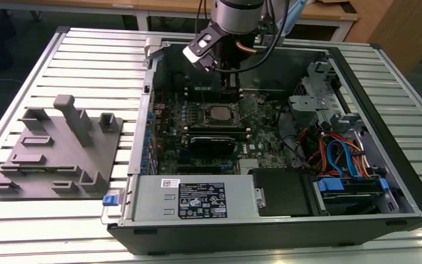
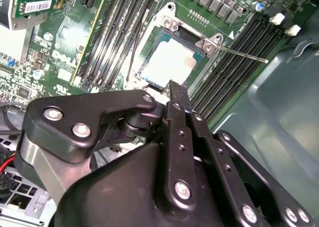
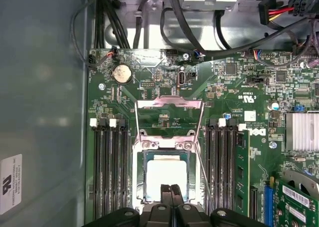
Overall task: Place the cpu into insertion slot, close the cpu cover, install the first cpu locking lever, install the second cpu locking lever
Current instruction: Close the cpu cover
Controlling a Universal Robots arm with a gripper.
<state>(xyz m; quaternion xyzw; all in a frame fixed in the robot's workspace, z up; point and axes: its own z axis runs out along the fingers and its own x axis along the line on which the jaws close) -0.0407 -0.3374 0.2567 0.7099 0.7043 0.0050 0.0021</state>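
Note:
The cpu [image 3: 167, 174] lies flat in the socket on the green motherboard, its pale metal top showing in both wrist views [image 2: 167, 62] and as a small square [image 1: 215, 113] in the exterior view. The cpu cover [image 3: 169, 103], a thin metal frame with a square window, stands swung back off the socket. One thin wire locking lever [image 3: 202, 162] sticks out free beside the socket [image 2: 244, 54]. My gripper [image 3: 171, 189] hangs just over the chip's near edge, fingers [image 2: 175, 95] shut together on nothing. In the exterior view the gripper [image 1: 230, 91] hovers above the socket.
Black memory slots [image 3: 112, 167] flank the socket on both sides. Cables [image 3: 189, 22] and the case wall [image 3: 45, 87] lie close. A grey fixture plate [image 1: 57, 148] sits at the exterior view's left, with the power supply [image 1: 196, 198] and drive cage [image 1: 343, 187] at the case's front.

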